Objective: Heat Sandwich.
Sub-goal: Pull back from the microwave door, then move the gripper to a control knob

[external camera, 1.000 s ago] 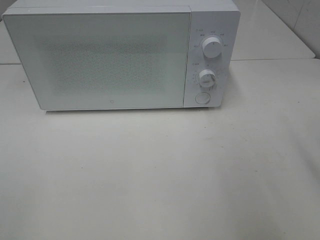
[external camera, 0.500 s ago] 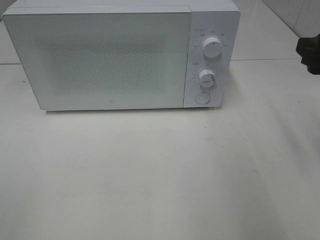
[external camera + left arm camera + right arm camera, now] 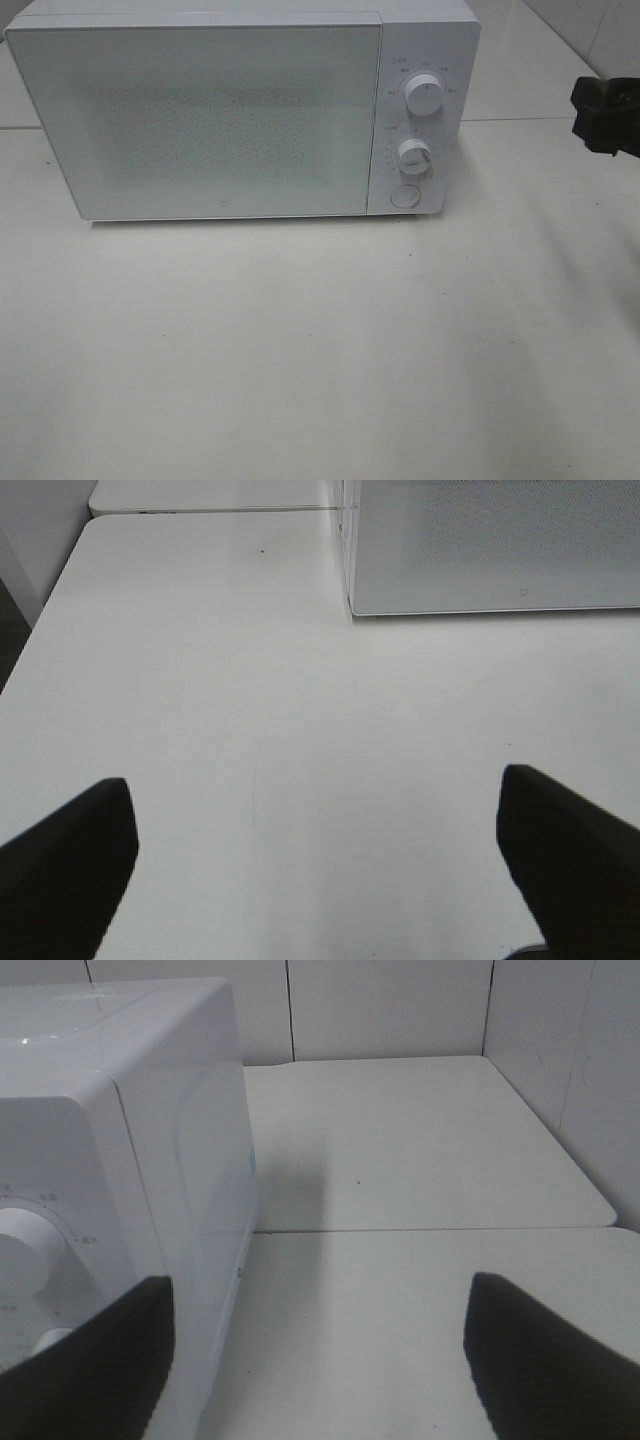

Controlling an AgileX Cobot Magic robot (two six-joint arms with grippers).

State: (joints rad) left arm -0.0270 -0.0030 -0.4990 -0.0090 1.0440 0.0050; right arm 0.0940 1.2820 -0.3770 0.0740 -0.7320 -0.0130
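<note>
My left pincer [image 3: 315, 780] hangs released, its two dark fingers [image 3: 70, 870] spread wide, and only the top of the pale off-white table [image 3: 250, 680] shows between them. Past the fingertips, near but not touching, stands the lower front corner of a boxy white microwave oven [image 3: 500, 550] with a speckled grey-white door. My right pincer [image 3: 320, 1280] is likewise released and grasps nothing. One of its dark fingers [image 3: 90, 1360] sits close beside the oven's control end, where a round white dial [image 3: 25, 1250] shows. The other finger lies over open table, with a seam between two table tops [image 3: 430, 1228] and a white tiled wall [image 3: 400, 1005] behind. From the high camera this pincer shows only as a dark shape at the right edge, level with the dials and well apart from the oven. The oven faces forward at the back of the table with its door closed. On its right panel an upper knob [image 3: 425, 97], a lower knob [image 3: 414, 157] and a round push button [image 3: 404, 196] stand one beneath another. The door's speckling hides the inside, so I cannot tell where the sandwich is.
</note>
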